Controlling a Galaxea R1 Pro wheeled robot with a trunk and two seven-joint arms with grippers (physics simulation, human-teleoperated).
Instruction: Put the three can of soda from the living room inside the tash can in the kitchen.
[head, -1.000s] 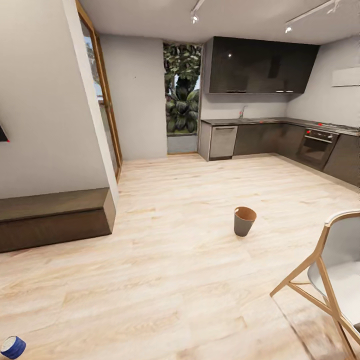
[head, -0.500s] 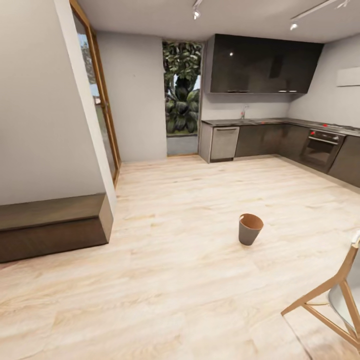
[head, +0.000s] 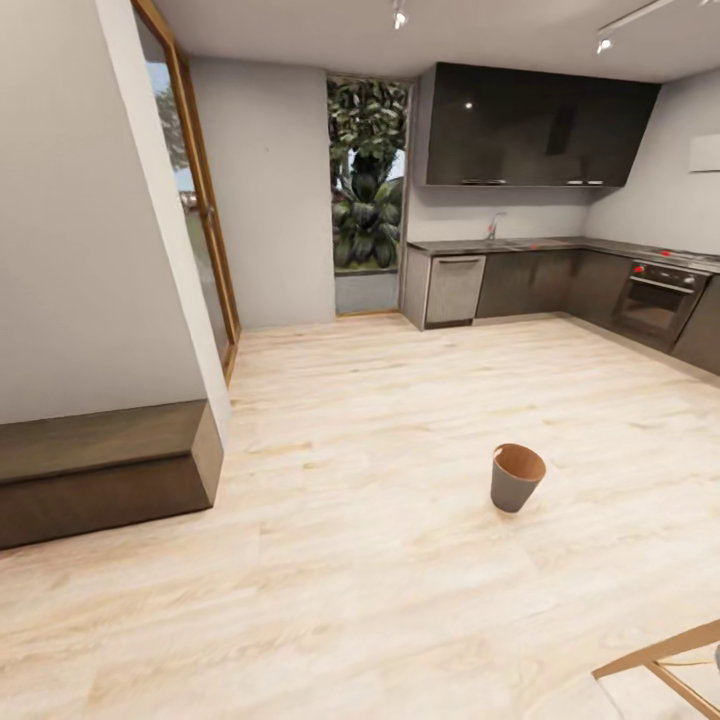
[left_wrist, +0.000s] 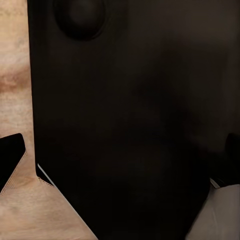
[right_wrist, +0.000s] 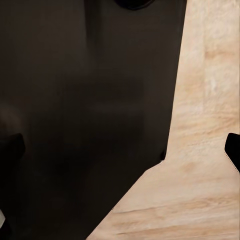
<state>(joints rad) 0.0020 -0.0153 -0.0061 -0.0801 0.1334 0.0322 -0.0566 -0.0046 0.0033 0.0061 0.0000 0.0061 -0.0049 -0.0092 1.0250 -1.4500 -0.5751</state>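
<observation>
The tash can (head: 517, 478), a small tapered bin with a brown inside and no lid, stands upright on the pale wood kitchen floor (head: 380, 420), right of centre in the head view. The cans of soda are out of view. In the left wrist view my left gripper (left_wrist: 121, 152) hangs over a dark part of the robot's body and a strip of floor, fingertips (left_wrist: 11, 157) wide apart with nothing between them. In its own wrist view my right gripper (right_wrist: 122, 150) stands the same way, one fingertip (right_wrist: 233, 152) showing at each side of the picture.
A low dark wooden bench (head: 100, 470) juts from the wall at the left, beside a wood-framed glass door (head: 205, 220). Dark cabinets (head: 530, 285) and a built-in oven (head: 655, 305) line the far right. A wooden chair leg (head: 660, 662) pokes in at the lower right.
The camera has travelled on across the floor. The bin now sits lower and further right in the picture. The chair has slid almost out at the right, and the blue object at lower left is gone.
</observation>
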